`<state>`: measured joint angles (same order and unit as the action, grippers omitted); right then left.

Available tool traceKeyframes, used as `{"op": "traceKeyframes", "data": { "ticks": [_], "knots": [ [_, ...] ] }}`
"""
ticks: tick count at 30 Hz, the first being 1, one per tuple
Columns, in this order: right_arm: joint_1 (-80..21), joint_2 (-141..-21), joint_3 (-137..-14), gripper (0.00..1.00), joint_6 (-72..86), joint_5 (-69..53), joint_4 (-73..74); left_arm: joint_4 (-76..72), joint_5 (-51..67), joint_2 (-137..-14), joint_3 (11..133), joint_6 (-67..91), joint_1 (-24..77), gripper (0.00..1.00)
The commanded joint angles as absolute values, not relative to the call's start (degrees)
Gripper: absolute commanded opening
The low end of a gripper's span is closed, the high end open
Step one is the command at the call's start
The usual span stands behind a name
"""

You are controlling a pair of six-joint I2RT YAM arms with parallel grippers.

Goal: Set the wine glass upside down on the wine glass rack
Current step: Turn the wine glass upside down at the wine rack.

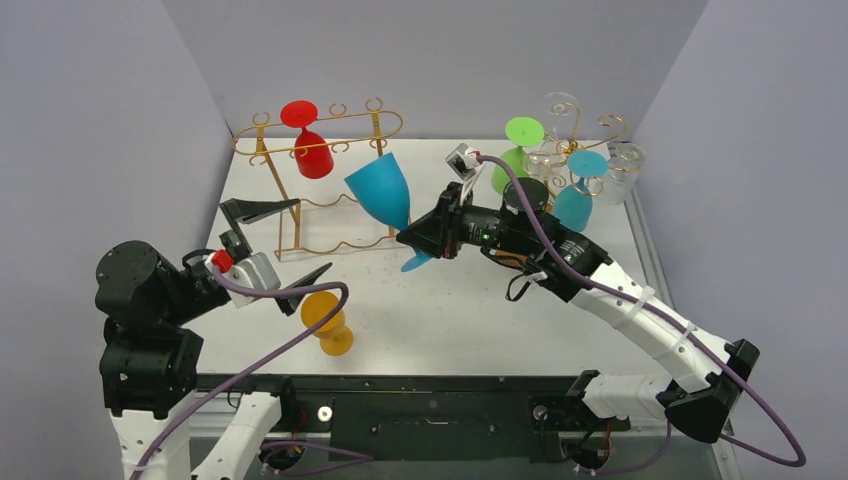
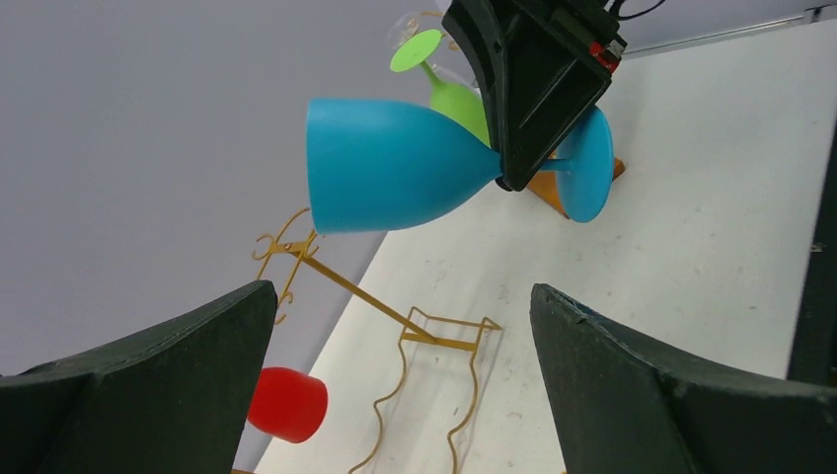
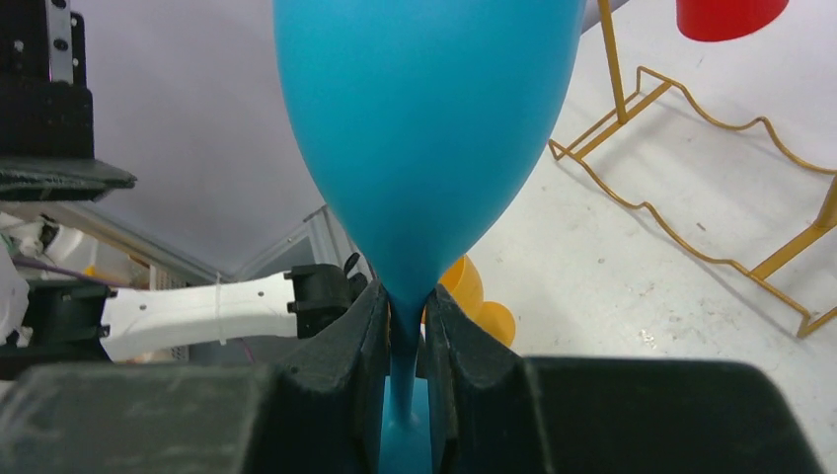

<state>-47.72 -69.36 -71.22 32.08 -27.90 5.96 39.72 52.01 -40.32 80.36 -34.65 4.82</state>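
Note:
My right gripper [image 1: 411,240] [image 3: 405,318] is shut on the stem of a blue wine glass [image 1: 381,191] [image 2: 393,165] [image 3: 424,118]. The glass hangs in the air, tilted, with its bowl up and to the left and its foot low. It is just right of the gold wire wine glass rack [image 1: 297,228] [image 2: 435,342] [image 3: 611,59], not touching it. A red glass [image 1: 312,155] [image 2: 286,405] hangs upside down on that rack. My left gripper [image 1: 285,245] [image 2: 403,292] is open and empty, in front of the rack, its fingers pointing at it.
An orange glass [image 1: 326,316] [image 3: 476,298] stands upright on the white table near my left gripper. A second gold rack [image 1: 590,128] at the back right holds a green glass [image 1: 515,150] [image 2: 450,91], a teal glass and clear ones. Grey walls stand on three sides.

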Motion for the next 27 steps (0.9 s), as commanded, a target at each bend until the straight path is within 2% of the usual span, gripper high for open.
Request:
{"op": "traceKeyframes", "data": {
  "ticks": [1,6,10,13,15,18,23,27],
  "knots": [
    [-47.2,-70.4,-79.3,0.05,16.7,-37.5,21.6,36.9,58.3,-43.2,84.9,-24.5,4.6,0.97],
    [-47.5,-71.9,-85.8,0.05,1.4,-39.3,42.4,39.0,56.0,-45.9,88.9,-30.2,4.6,0.87],
    [-47.8,-68.5,-83.4,0.05,-15.0,-36.9,52.5,44.4,57.2,-48.0,93.1,-35.5,4.6,0.86],
    [-48.9,-64.8,-80.9,0.04,-23.2,-36.9,52.7,54.6,62.1,-50.6,96.9,-41.9,4.6,0.87],
    [-49.2,-63.9,-80.3,0.04,-24.5,-38.1,50.7,65.3,66.2,-53.0,100.0,-48.4,4.7,0.87],
    [-50.5,-65.6,-82.2,0.05,-26.1,-40.5,49.8,72.4,70.4,-56.0,102.9,-50.7,5.0,0.87],
    [-53.1,-70.4,-87.3,0.05,-27.7,-43.0,50.2,73.7,70.9,-56.4,101.7,-48.5,9.0,0.85],
    [-55.1,-73.2,-91.9,0.05,-28.2,-42.4,50.0,70.6,66.8,-54.7,97.9,-45.6,14.8,0.78]
  ]
}}
